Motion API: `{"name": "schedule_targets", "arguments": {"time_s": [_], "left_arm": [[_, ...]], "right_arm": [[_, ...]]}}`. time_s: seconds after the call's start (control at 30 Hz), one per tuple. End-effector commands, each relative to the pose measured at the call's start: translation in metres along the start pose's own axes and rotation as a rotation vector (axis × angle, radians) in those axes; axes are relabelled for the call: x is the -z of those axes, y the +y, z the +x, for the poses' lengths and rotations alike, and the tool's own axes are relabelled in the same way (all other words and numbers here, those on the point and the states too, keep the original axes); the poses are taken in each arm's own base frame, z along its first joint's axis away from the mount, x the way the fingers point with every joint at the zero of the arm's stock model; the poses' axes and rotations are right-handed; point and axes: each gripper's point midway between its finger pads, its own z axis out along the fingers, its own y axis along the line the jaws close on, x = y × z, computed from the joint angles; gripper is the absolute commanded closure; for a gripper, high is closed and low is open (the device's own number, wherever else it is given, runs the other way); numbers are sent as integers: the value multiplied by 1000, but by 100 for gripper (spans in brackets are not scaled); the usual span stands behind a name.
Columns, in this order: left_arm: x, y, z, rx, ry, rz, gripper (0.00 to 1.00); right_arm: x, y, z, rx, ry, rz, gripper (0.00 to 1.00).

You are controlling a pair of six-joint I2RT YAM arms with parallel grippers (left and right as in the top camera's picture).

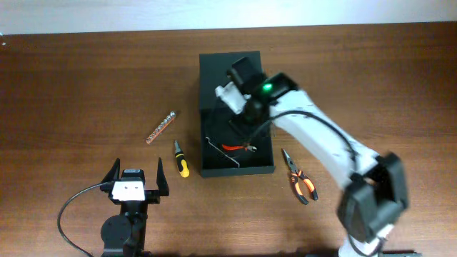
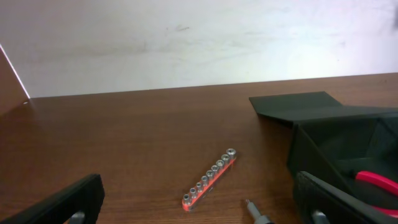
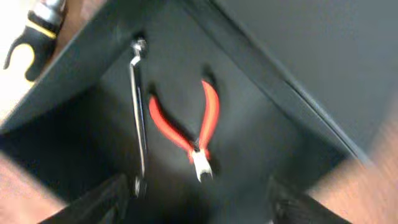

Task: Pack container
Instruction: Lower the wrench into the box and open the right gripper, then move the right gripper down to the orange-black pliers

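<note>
The container (image 1: 235, 170) is a dark box in the middle of the table, its flap lid (image 1: 228, 64) folded open at the far end. On its floor lie small red-handled pliers (image 3: 193, 127) and a thin metal wrench (image 3: 138, 106). My right gripper (image 3: 199, 211) hangs open above the box, with nothing between its fingers (image 3: 99, 202). In the overhead view the right gripper (image 1: 251, 125) is over the box's middle. My left gripper (image 1: 136, 178) is wide open and empty near the front edge, left of the box.
A red socket rail (image 1: 161, 127) and a yellow-and-black screwdriver (image 1: 181, 158) lie left of the box. Orange-and-black pliers (image 1: 300, 177) lie to its right. In the left wrist view the socket rail (image 2: 210, 178) is just ahead of the left gripper (image 2: 199, 211), with the container (image 2: 317, 155) at right.
</note>
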Motion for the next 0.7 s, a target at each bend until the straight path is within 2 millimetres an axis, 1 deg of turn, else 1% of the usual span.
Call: {"name": "schedule_targets", "arguments": {"time_s": [0.0,0.1,0.17,0.23,0.3,0.37,0.53,0.6,0.67], "left_arm": [[0,-2,1,2,-3,11,1],[0,-2,1,2,-3,10,1],[0,-2,1,2,-3,11,1],[0,-2,1,2,-3,11,1],[0,-2,1,2,-3,11,1],[0,-2,1,2,-3,11,1],[0,-2,1,2,-3,10,1],[0,-2,1,2,-3,11,1],[0,-2,1,2,-3,11,1]], "right_arm": [[45,-25,7,-140,-53,61,26],[61,-38,29,-228,-26,70,27],[68,-43,41,-264,-19,75,27],[72,-45,54,-296,-13,83,26],[70,-43,71,-317,6,89,26],[62,-38,92,-350,38,96,26],[29,-24,152,-484,143,102,23],[16,-18,171,-564,190,104,22],[8,-15,185,-645,230,111,20]]}}
